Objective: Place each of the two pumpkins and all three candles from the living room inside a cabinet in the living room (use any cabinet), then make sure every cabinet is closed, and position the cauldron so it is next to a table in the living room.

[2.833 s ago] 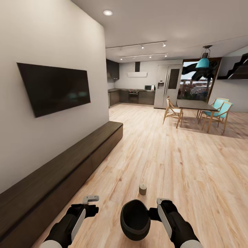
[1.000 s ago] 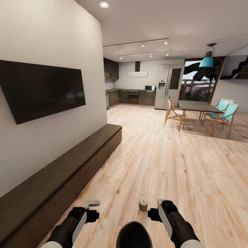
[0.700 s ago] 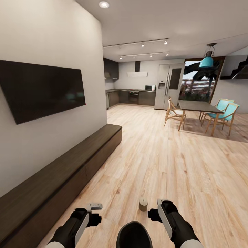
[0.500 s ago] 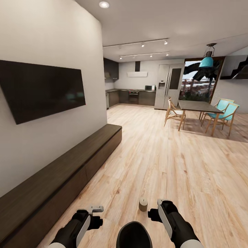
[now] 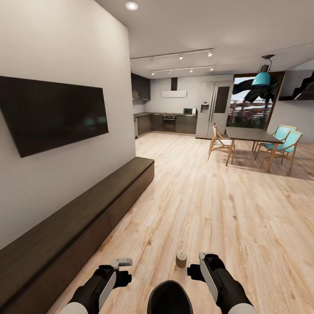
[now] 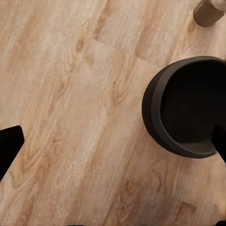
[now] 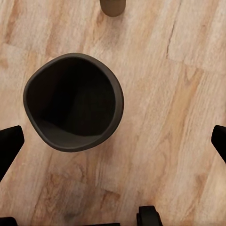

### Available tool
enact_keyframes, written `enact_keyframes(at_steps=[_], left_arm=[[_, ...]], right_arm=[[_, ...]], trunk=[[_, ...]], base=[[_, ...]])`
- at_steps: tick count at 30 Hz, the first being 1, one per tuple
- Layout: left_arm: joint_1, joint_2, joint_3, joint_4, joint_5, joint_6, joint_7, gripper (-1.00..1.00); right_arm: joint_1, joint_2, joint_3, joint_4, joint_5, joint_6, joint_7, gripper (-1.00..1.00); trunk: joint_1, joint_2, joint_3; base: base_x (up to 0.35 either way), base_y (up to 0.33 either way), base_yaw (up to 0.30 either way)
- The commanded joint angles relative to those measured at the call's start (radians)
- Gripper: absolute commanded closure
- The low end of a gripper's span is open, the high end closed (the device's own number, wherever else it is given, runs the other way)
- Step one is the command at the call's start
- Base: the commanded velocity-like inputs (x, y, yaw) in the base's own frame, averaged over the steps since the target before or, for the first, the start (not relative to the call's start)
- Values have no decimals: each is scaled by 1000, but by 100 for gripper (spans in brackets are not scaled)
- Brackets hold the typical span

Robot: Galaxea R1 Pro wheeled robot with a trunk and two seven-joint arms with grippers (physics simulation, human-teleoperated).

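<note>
Both arms hang low over the wood floor point(image 5: 209, 205). The cauldron point(image 5: 169, 298) sits on the planks between them, mouth up, right at the robot's base. A candle point(image 5: 181, 258) stands just beyond it, near the right gripper point(image 5: 197, 267). Left gripper point(image 5: 122, 267) spread wide, nothing held; the right's jaws are wide apart too, empty. The cabinet point(image 5: 87, 218) runs along the wall, all fronts shut.

Your right wrist cam looks straight down on the cauldron point(image 7: 73, 102), black, mouth up, standing on the wood floor point(image 7: 183, 84). Candle point(image 7: 112, 6) is near its rim, apart, cut off by the frame edge. Right gripper point(image 7: 113, 141) fingertips are spread wide, holding nothing.
</note>
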State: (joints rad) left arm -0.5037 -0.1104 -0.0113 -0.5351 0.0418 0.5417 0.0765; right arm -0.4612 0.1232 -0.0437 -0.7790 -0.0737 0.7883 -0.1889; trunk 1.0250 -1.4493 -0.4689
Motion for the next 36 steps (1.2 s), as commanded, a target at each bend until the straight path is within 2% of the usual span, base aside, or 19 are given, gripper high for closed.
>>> enact_keyframes(at_steps=[1, 6, 8, 12, 15, 26, 36], left_arm=[[0, 0, -1, -1, 5, 1, 5, -100], [-1, -4, -2, 12, 4, -11, 0, -100], [-1, -6, -2, 21, 4, -10, -5, -100], [-1, -11, -2, 31, 4, 0, -57, -100], [-2, -15, -2, 41, 4, 3, -93, -100], [-2, -20, -8, 40, 5, -23, -111, -100], [-1, -19, -9, 37, 8, -70, -98, -100]], right_arm=[[-1, 1, -2, -1, -8, 3, -7, -100], [-1, 5, 8, 2, -7, 3, -6, -100], [-1, 7, 33, 8, -8, 3, -6, -100], [-1, 10, 90, 37, -13, -3, -2, -100], [-1, 9, 107, 45, -16, -6, 2, -100], [-1, 5, 111, 47, -18, -9, 5, -100], [-1, 5, 111, 47, -18, -9, 6, -100]], trunk=[[0, -1, -1], [0, -1, -1], [0, -1, -1], [0, -1, -1], [0, -1, -1], [0, -1, -1], [0, -1, -1]], base=[[0, 0, 0], [0, 0, 0], [0, 0, 0], [0, 0, 0], [0, 0, 0], [0, 0, 0], [0, 0, 0]])
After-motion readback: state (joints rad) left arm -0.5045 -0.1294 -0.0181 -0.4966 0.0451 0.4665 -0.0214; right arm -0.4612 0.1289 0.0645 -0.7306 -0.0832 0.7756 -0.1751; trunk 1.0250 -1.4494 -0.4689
